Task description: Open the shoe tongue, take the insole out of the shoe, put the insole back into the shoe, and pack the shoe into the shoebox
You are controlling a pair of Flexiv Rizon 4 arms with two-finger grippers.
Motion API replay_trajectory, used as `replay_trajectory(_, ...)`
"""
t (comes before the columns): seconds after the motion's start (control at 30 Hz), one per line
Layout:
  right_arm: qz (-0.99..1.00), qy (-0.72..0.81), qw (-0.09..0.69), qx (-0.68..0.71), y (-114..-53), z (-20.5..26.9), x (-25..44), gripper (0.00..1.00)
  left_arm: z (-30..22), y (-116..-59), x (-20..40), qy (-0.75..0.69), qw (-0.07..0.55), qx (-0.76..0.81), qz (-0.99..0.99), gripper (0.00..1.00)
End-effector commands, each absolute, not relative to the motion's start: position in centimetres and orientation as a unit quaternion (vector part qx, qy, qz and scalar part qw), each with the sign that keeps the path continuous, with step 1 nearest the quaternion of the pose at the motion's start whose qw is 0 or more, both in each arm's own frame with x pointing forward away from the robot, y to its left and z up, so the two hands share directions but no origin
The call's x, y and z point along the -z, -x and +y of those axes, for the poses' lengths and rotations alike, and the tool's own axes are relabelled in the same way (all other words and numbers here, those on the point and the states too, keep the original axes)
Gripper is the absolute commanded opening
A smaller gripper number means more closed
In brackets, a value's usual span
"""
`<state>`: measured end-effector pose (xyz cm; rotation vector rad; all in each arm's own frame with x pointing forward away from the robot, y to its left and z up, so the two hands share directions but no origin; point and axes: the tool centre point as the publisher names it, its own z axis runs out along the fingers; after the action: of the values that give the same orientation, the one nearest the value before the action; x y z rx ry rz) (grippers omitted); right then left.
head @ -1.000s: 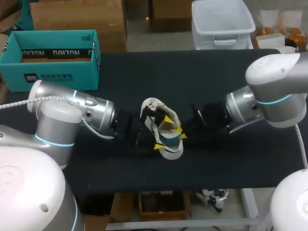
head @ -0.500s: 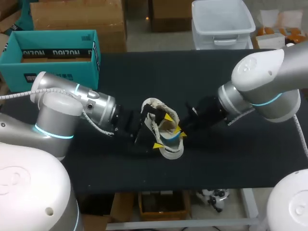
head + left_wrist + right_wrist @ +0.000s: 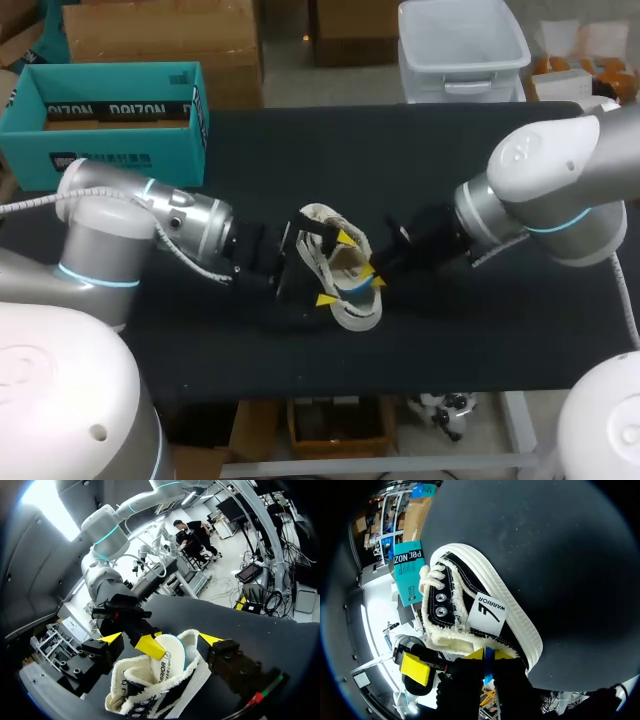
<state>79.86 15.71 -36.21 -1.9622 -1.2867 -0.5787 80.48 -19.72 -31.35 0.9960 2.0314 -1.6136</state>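
Note:
A black canvas shoe with a white sole and frayed cream lining lies mid-table. My left gripper is open wide, one yellow tip on each side of the shoe's opening. From the other side, my right gripper is shut on the insole's blue-edged rim at the heel. The white insole stands partly up out of the shoe, between the left gripper's fingers. The teal shoebox stands open at the back left, also seen beyond the shoe's toe.
The black table top carries only the shoe and the shoebox. Its front edge runs a short way past the shoe. Both arms meet at the middle, close together.
My left gripper has edged left and up, and opened slightly wider. The right arm's elbow has shifted while its gripper stayed shut at the heel. The shoe has barely moved.

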Motion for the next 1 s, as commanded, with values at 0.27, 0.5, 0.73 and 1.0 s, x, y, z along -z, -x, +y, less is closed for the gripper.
replay_trajectory(0.27, -0.494, 0.751, 0.369, 0.235, -79.8, 15.3, 36.9, 0.00, -15.3, -79.9, 24.3, -0.367, 0.170, 0.551, 0.730, 1.00)
replay_trajectory(0.5, -0.498, 0.754, 0.363, 0.228, -79.7, 15.2, 37.2, 0.00, -15.0, -80.1, 24.2, -0.371, 0.168, 0.541, 0.735, 1.00)
replay_trajectory(0.73, -0.507, 0.773, 0.325, 0.198, -79.5, 15.3, 37.3, 0.04, -14.3, -79.9, 23.4, -0.372, 0.170, 0.522, 0.748, 1.00)
replay_trajectory(1.0, -0.517, 0.771, 0.313, 0.203, -79.3, 15.5, 36.4, 0.91, -13.6, -79.6, 22.7, -0.366, 0.176, 0.510, 0.758, 1.00)
